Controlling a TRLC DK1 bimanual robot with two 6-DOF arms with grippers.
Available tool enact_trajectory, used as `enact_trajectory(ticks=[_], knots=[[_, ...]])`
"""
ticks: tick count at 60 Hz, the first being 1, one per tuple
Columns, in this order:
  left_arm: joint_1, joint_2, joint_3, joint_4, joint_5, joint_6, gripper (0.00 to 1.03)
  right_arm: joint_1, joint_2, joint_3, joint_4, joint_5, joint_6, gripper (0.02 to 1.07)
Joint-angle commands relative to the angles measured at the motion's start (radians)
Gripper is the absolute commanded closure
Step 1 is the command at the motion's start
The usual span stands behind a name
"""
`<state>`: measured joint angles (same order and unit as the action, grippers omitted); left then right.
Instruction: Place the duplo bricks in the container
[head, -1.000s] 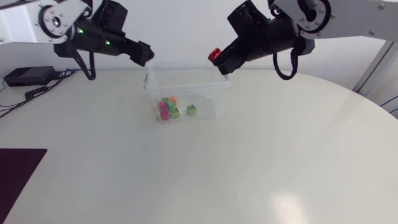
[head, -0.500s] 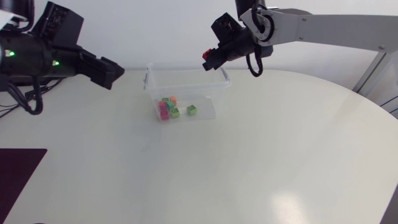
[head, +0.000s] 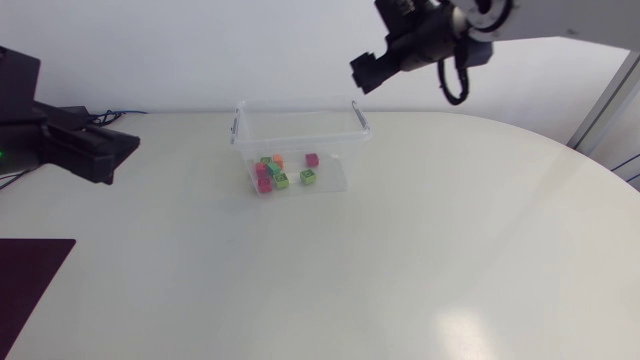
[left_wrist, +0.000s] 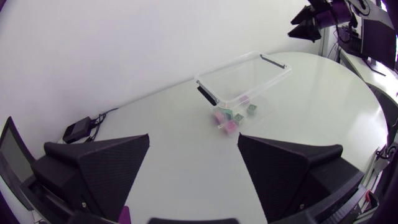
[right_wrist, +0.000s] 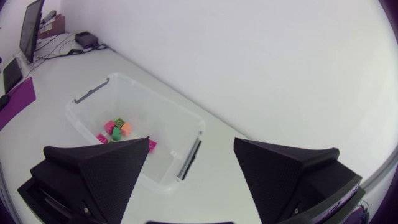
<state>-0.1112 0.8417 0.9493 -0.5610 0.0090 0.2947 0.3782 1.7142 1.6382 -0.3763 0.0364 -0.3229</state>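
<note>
Cut off: my left arm, mostly lost past the head view's 9 o'clock edge. The duplo bricks (head: 274, 173) sit clumped and are hard to count.

My left gripper (left_wrist: 193, 142) and right gripper (right_wrist: 192, 143) both stand apart, empty.

The clear container (head: 300, 118) holds the bricks at the table's 11 o'clock.

Since a second ago, a reddish brick (head: 312, 159) has left my right gripper and lies inside. My left gripper has retreated toward 9 o'clock.

left arm (head: 48, 143) mostly beyond the head view's side edge
</note>
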Motion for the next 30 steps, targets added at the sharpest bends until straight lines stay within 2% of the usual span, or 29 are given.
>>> enact_trajectory(ticks=[1,11,16,30], knots=[[0.027,-0.072,-0.044,-0.013,-0.007,0.003,0.04,-0.033,-0.117,-0.100,0.025,0.042,0.048,0.06],[0.085,-0.204,-0.159,0.016,-0.007,0.024,0.04,-0.108,-0.384,-0.353,0.134,0.059,0.093,0.06],[0.111,-0.289,-0.227,0.059,-0.007,0.024,0.04,-0.139,-0.485,-0.449,0.142,0.060,0.091,0.06],[0.117,-0.438,-0.360,0.125,-0.030,0.021,0.04,-0.225,-0.749,-0.680,0.185,0.074,0.113,0.06]])
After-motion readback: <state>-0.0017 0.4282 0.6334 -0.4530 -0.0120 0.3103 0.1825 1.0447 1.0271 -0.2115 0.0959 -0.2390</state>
